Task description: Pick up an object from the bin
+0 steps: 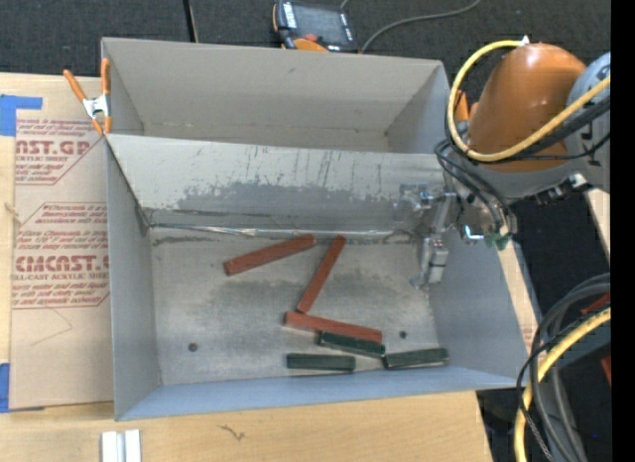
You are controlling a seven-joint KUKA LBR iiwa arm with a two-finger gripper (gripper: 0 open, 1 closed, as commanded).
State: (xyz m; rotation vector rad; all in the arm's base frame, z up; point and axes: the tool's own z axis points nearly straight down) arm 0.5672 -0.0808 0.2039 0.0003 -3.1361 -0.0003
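Grey metal bin (129, 282) holds six flat sticks, three red-brown and three dark green, scattered around its near middle. By the right wall the claw (433, 257) hangs over bare floor, released or clenched I cannot tell; closest lie a slanted red-brown stick (320, 274) leftward and a dark green stick (415, 357) nearward.

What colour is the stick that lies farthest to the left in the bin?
The stick is reddish brown; it shows best in the camera view.

Arm (556, 143) reaches from right, gripper (434, 272) hangs pointing down
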